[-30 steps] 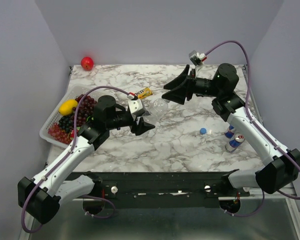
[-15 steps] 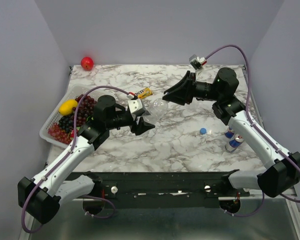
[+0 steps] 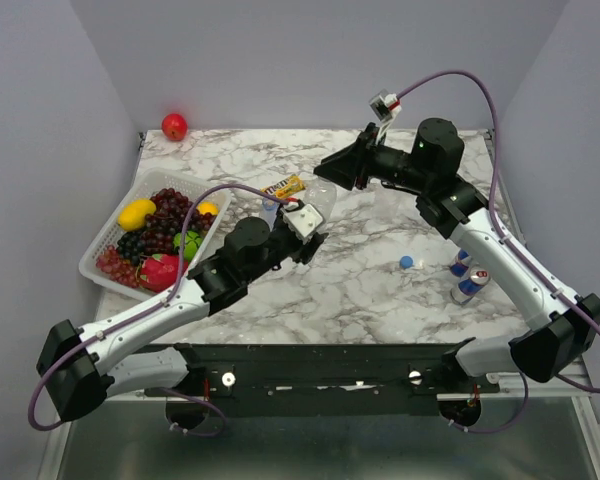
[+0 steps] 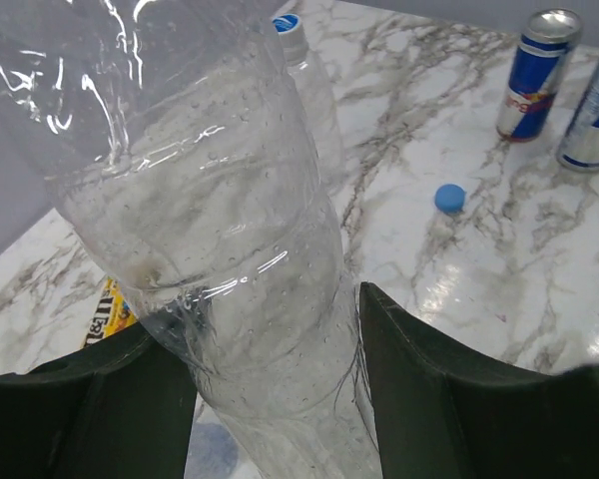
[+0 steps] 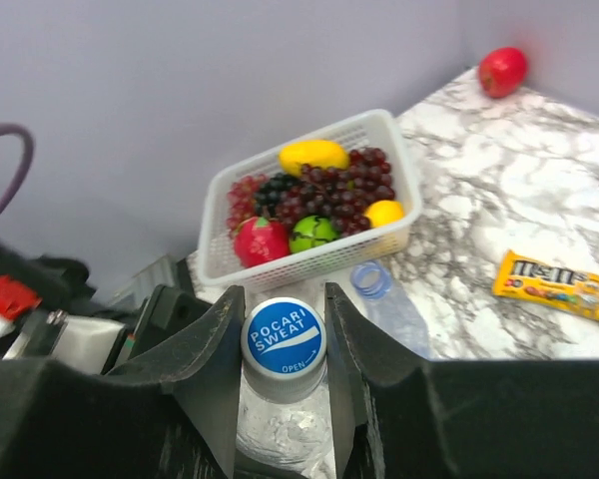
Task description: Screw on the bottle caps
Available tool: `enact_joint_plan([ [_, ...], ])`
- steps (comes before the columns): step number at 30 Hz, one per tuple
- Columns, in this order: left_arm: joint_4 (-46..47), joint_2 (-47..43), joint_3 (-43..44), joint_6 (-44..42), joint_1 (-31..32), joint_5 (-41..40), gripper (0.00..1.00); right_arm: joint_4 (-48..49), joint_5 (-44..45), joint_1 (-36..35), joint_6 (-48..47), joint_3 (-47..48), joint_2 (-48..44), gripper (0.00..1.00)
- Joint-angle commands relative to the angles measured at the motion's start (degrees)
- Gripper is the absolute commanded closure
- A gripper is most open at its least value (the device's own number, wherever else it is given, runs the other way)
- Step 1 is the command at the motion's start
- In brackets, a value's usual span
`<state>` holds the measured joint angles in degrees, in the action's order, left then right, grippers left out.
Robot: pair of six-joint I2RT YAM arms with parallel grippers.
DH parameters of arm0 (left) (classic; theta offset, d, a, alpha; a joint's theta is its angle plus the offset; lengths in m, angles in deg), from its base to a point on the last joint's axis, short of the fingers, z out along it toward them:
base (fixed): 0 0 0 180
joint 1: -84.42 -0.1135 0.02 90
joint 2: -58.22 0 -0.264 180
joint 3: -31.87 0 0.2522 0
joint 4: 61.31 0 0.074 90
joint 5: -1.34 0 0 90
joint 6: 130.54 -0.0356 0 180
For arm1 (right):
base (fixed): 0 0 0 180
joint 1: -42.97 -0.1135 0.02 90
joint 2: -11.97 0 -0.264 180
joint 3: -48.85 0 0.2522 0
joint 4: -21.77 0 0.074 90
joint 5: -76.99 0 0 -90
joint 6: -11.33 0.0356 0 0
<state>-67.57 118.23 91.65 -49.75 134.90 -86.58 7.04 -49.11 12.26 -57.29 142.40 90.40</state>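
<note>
Clear plastic bottle point(image 4: 240, 249) is held up above the middle of the surface point(image 3: 360, 290), clamped between the left fingers point(image 4: 419, 399). On its neck is a blue cap point(image 5: 284, 337), pinched from both sides by the right fingers point(image 5: 212, 349). A loose cap point(image 3: 407, 262) lies toward the right edge, near two drink cans point(image 3: 472, 285).

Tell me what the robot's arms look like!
The left arm and right arm have white shells with chunky black joints. A purple cable loops along each one. Each arm ends in two black wedge-shaped fingers, with a small white camera box by the wrist.
</note>
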Motion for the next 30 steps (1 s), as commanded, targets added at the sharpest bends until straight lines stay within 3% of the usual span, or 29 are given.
enact_joint_plan([
  [1, 6.6, 5.5, -1.5, -7.1, 5.9, -3.8, 1.00, -2.1, 17.6, -2.5, -3.9, 2.3, 2.5, 1.00],
  [6, 8.5, 8.1, -0.9, -5.7, 7.0, -7.9, 1.00, -4.3, 27.9, -5.9, -6.0, 1.3, 3.0, 1.00],
  [9, 8.1, 9.2, -0.4, -5.4, 6.9, -7.9, 1.00, -5.1, 29.7, -5.9, -7.0, 1.2, 3.4, 1.00],
  [11, 7.1, 8.3, -0.6, -5.2, 6.4, -5.4, 0.64, -4.6, 28.5, -5.7, -9.6, 0.9, 2.9, 1.00],
  [12, 6.3, 7.7, -0.7, -4.7, 6.0, -4.2, 0.36, -4.2, 26.5, -5.2, -12.7, -0.1, 2.5, 1.00],
  [13, 3.6, 6.1, -0.7, -4.4, 4.6, -2.2, 0.26, -2.6, 24.9, -4.8, -14.3, -0.9, 2.2, 0.99],
  [14, 1.8, 5.0, -0.7, -4.3, 3.8, 3.5, 0.02, -1.8, 23.5, -3.4, -15.9, -1.7, 1.8, 1.00],
  [17, -4.9, 0.0, -1.5, -3.4, 0.4, 12.1, 0.01, 4.0, 18.2, -0.6, -20.8, -6.8, 1.3, 1.00],
  [21, -15.7, -5.6, -1.2, -1.7, -3.3, 17.6, 0.01, 10.5, 12.0, 1.4, -27.9, -11.2, 2.8, 0.99],
  [26, -22.8, -8.9, 3.8, 1.0, -7.9, 19.9, 0.01, 22.0, 7.4, 3.6, -26.5, -15.0, 6.4, 1.00],
  [30, -26.7, -9.5, 7.9, -2.6, -10.0, 17.3, 0.01, 30.1, 5.4, 3.9, -26.2, -18.3, 8.7, 1.00],
])
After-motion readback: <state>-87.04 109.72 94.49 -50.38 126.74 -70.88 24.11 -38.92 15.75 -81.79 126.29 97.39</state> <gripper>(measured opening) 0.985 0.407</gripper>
